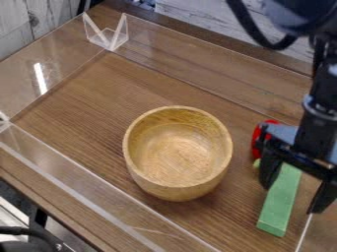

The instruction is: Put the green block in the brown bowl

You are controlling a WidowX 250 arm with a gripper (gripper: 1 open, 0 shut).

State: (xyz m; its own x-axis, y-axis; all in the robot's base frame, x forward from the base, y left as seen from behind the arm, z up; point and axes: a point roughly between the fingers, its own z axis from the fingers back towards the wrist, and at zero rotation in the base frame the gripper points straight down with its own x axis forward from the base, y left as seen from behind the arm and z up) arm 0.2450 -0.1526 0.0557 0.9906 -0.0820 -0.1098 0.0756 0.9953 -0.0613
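Observation:
The brown bowl (178,153) is a round, thick-rimmed wooden bowl standing in the middle of the wooden table, with nothing in it. The green block (281,200) is a flat light-green bar lying on the table to the bowl's right, near the front right edge. My gripper (293,187) points down over the block's upper end. Its jaws stand open, with one black finger (262,168) left of the block and the other on its right side. Nothing is held.
A red strawberry toy (267,131) lies just behind the block, partly hidden by my gripper. Clear acrylic walls (53,148) border the table's left and front sides. A small clear stand (105,31) sits at the back left.

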